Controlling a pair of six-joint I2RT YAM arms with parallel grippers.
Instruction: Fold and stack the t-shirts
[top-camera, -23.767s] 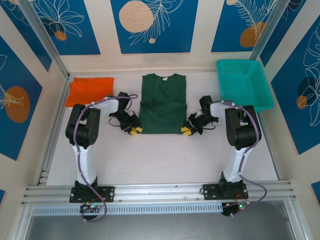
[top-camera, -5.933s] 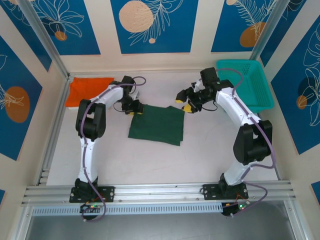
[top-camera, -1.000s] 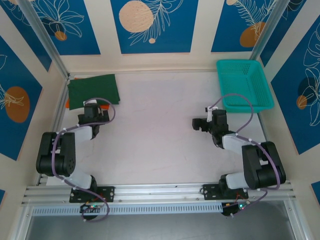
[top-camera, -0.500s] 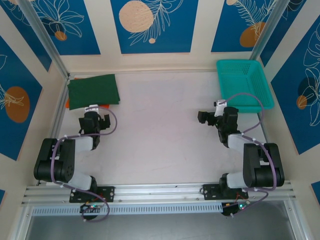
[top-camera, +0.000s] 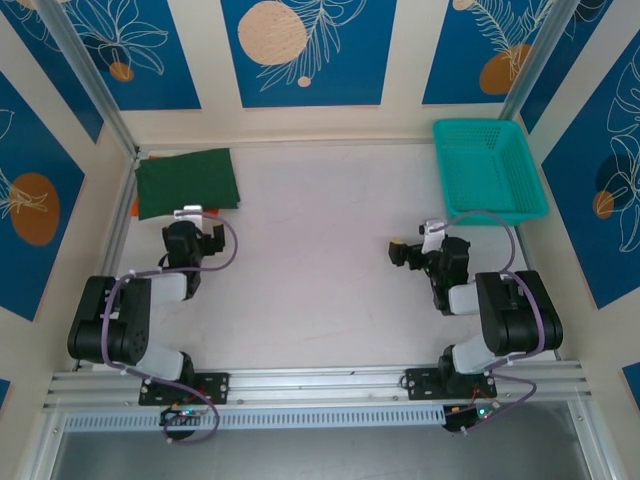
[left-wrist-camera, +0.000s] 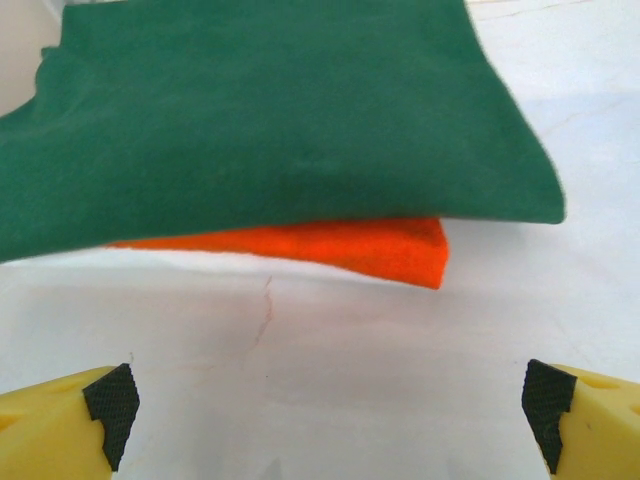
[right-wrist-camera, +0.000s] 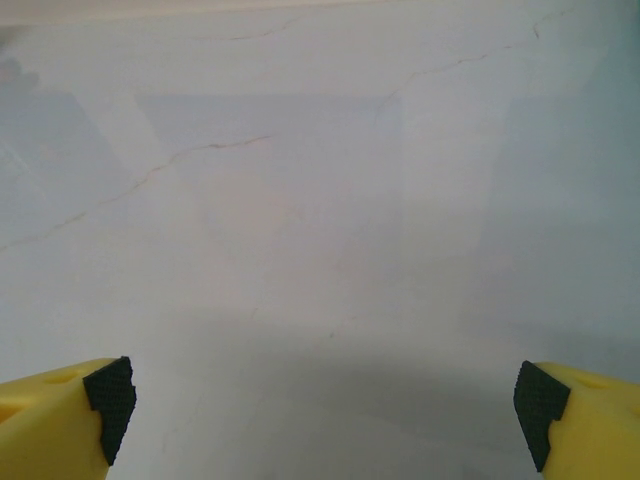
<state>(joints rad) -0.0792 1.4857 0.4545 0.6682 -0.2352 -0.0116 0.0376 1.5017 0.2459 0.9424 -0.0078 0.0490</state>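
1. Arms. Both arms sit folded low over the white table (top-camera: 320, 290), elbows close to their bases at the near edge.

2. Left gripper (left-wrist-camera: 328, 400). The jaws stand fully apart. The yellow fingers with black pads (left-wrist-camera: 112, 398) frame bare table, and nothing is held between them. In the top view this gripper (top-camera: 193, 235) sits on the left side of the table, just short of the shirt stack and pointing at it.

3. Right gripper (right-wrist-camera: 325, 398). The jaws stand fully apart over bare table surface marked by faint hairline cracks. Nothing is held. In the top view it (top-camera: 407, 253) lies right of centre, well apart from the shirts.

4. T-shirts. The two shirts form one stack in the far left corner of the table.
   - Dark green t-shirt (left-wrist-camera: 270, 110): folded to a flat rectangle, smooth, with a rounded folded edge facing the left gripper. It lies on top.
   - Orange t-shirt (left-wrist-camera: 370, 245): folded, lying under the green one. A bright strip and one corner stick out along the near edge.

5. Container. A teal plastic mesh basket (top-camera: 487, 170) stands in the far right corner, well apart from the stack. Its mesh floor shows across the whole interior.

6. Background. Blue wall panels (top-camera: 300, 50) carry white leaf outlines and cream or orange discs.
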